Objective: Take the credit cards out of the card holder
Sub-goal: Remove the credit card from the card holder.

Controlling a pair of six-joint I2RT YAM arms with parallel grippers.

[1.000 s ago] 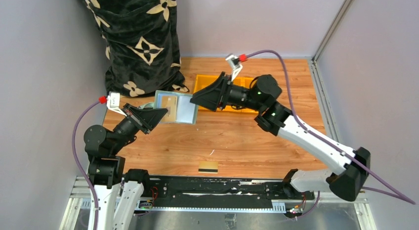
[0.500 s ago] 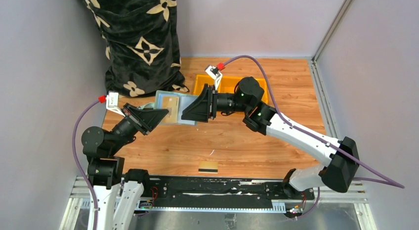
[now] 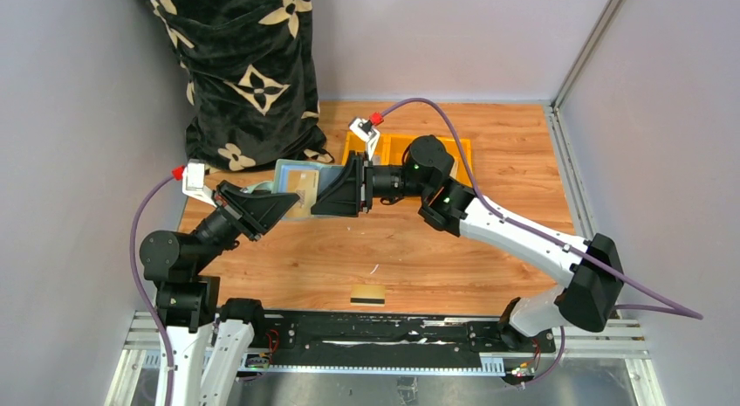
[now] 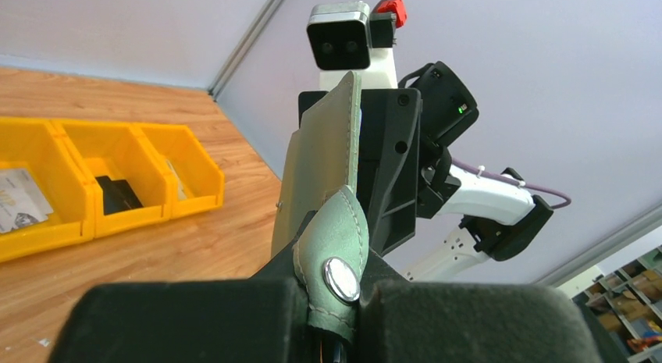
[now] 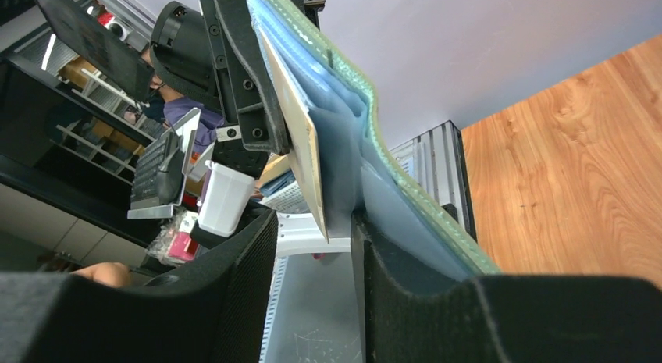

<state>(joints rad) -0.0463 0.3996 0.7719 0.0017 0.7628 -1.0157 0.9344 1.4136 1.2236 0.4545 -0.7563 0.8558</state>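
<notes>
The sage-green card holder (image 3: 286, 175) hangs open above the table, pale blue inside facing up. My left gripper (image 3: 277, 207) is shut on its snap-stud flap (image 4: 341, 279). An orange-tan credit card (image 3: 303, 186) sits in a pocket, and in the right wrist view its edge (image 5: 303, 140) sticks out between my right gripper's (image 5: 312, 230) fingers. That gripper (image 3: 323, 201) is open: the left finger (image 5: 234, 293) stands clear of the card and the right finger (image 5: 406, 300) is against the blue pocket. A yellow-gold credit card (image 3: 368, 294) with a black stripe lies on the table in front.
A yellow three-part bin (image 3: 454, 148) stands at the back behind the right arm, with small items in its compartments (image 4: 47, 238). A black flower-patterned bag (image 3: 249, 65) fills the back left corner. Grey walls close in the table on three sides.
My right arm has swung left to the card holder, and its jaws have narrowed around the tan card's edge. The left gripper has kept its hold and barely moved.
</notes>
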